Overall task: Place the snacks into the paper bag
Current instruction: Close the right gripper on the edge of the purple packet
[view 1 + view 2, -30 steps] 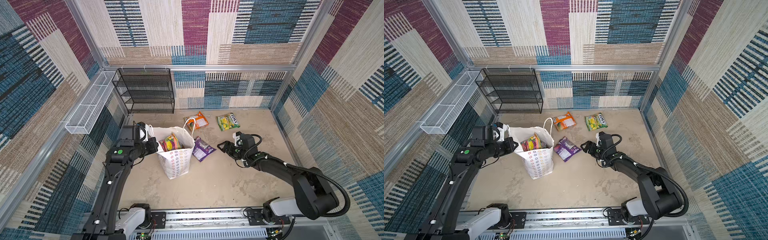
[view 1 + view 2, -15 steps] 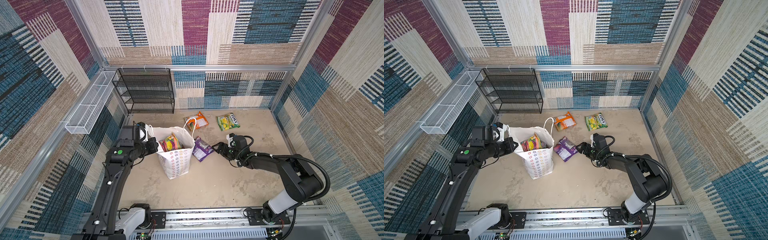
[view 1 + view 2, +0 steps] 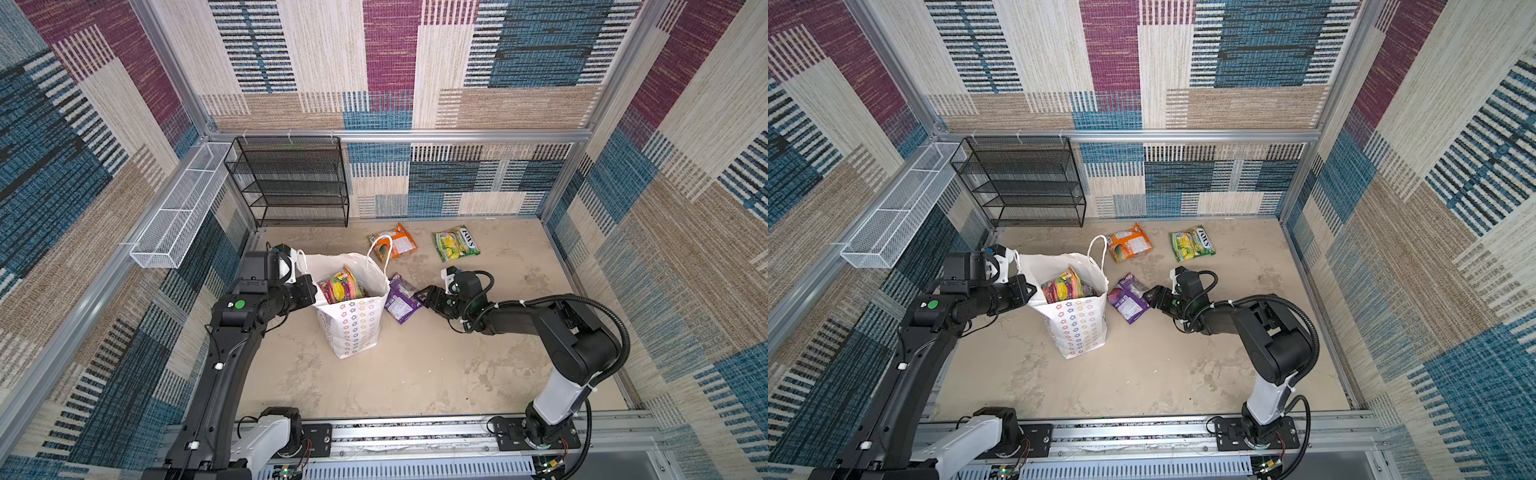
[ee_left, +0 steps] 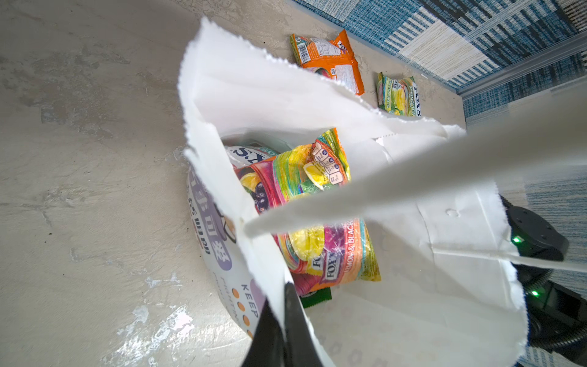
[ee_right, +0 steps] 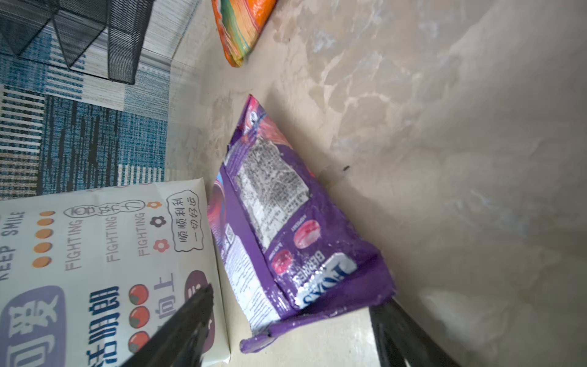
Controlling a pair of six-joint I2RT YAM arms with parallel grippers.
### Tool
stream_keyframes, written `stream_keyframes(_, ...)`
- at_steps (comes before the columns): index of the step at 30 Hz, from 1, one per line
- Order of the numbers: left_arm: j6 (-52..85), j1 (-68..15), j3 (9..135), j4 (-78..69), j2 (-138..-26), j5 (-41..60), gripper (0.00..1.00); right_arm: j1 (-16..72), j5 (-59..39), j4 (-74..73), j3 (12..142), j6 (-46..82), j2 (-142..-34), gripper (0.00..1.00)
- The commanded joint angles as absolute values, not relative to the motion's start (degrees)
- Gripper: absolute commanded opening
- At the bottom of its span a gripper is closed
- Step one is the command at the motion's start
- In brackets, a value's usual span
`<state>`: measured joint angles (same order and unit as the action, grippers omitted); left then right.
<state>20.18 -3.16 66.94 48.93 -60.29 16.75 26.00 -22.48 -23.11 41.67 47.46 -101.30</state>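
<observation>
The paper bag [image 3: 353, 328] stood upright and open on the beige tabletop [image 3: 415, 374], left of centre in both top views. The left gripper [image 4: 283, 295] was clenched on the bag's upper rim on the side facing the left arm, with paper pinched between its fingers. Inside the bag, a multicolour fruit-print packet [image 4: 317, 222] lay on top of other packets. Only their edges showed.

Three snacks lay outside the bag. A purple packet [image 5: 286, 222] lay flat just beside the bag's printed side, printed back upward. An orange packet [image 3: 395, 245] lay behind the bag, near one cord handle [image 3: 380, 249]. A green packet [image 3: 456, 243] lay to the right of the orange one, apart from it.

The right gripper [image 5: 292, 300] was low over the tabletop at the purple packet's near end. Its fingers were spread wide, one on either side of that end, and had not closed on it.

A black mesh shelf [image 3: 291, 183] stood against the back wall.
</observation>
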Motion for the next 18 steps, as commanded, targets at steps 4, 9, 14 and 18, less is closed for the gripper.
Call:
stream_keyframes(4,19.1,-3.1,66.9,47.0,-60.4,17.2,0.0,26.2,-21.8,-26.3,41.9,49.3,-103.2,0.69)
stream_keyframes(9,19.1,-3.2,66.9,47.1,-60.2,17.4,0.0,26.1,-21.0,-25.5,43.1,50.0,-104.3,0.63)
stream_keyframes(14,18.9,-3.2,67.0,47.1,-60.2,16.8,0.0,26.1,-22.9,-28.8,44.4,50.3,-107.5,0.52)
stream_keyframes(18,18.9,-3.2,67.0,47.1,-60.2,16.9,0.0,26.1,-22.3,-29.4,45.0,50.7,-108.9,0.42)
